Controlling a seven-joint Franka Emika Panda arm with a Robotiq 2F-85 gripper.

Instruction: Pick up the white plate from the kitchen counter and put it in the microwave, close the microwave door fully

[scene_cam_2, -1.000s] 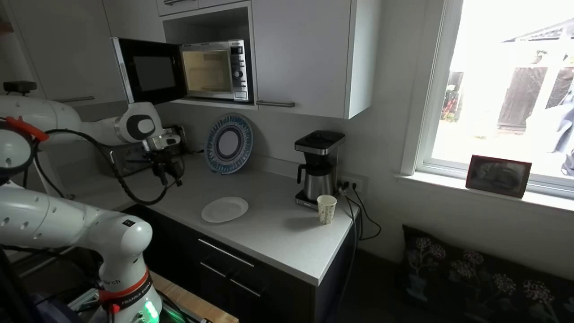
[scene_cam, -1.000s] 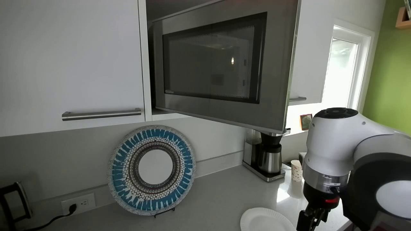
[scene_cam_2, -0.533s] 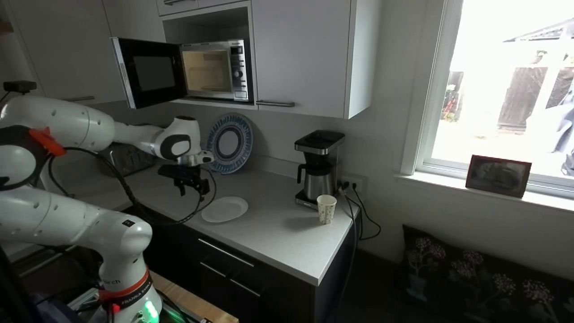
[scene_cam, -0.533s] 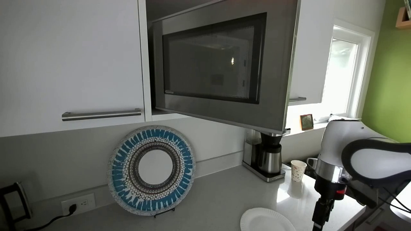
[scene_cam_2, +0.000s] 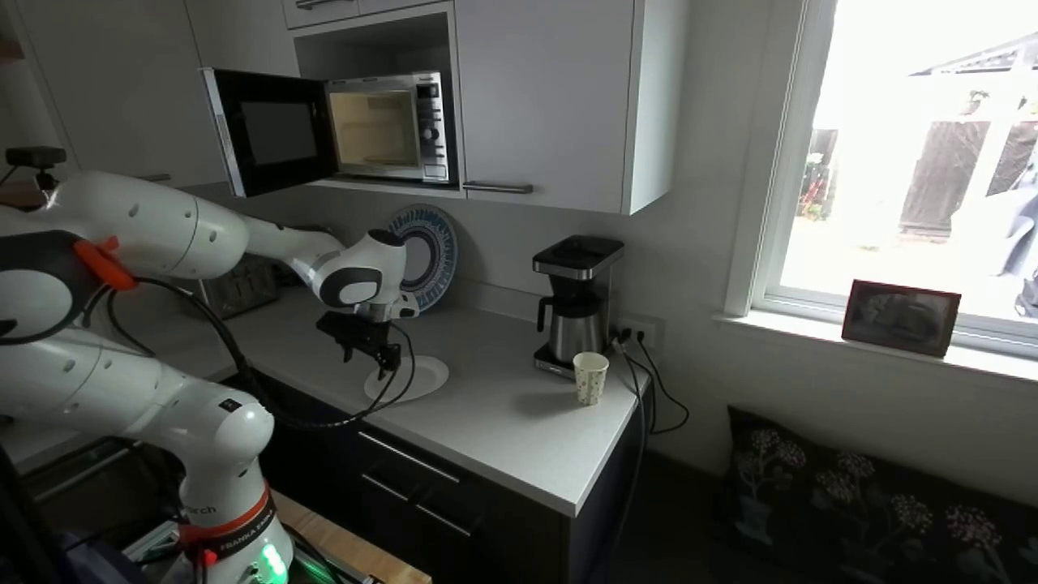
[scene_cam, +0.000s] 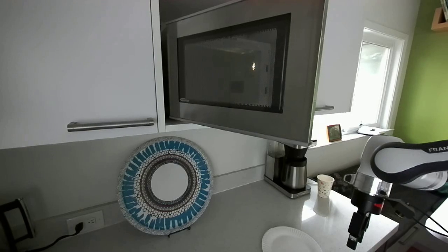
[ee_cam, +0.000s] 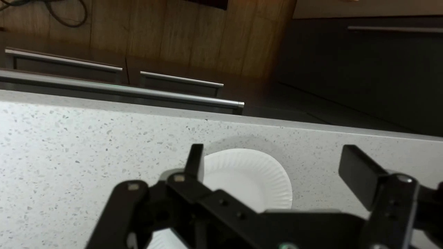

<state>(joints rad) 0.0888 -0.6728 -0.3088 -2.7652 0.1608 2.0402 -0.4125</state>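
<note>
The white plate lies flat on the light grey kitchen counter; in an exterior view the bottom edge cuts off part of this plate. My gripper is open and empty above the counter. In the wrist view, the left finger and gripper body cover parts of the plate, while its right edge shows between the widely spread fingers. An exterior view has the gripper overlapping the plate's left side. Higher up, the microwave sits in a cabinet recess, its microwave door swung wide.
A large patterned plate leans on the wall behind the counter. Further along stand a coffee maker and a paper cup. The open door juts out above the counter. A toaster is behind the arm.
The arm has swung to the right and come down, bringing my gripper from left of the white plate to above its left side. The jaws stay open; plate and microwave door have not moved.
</note>
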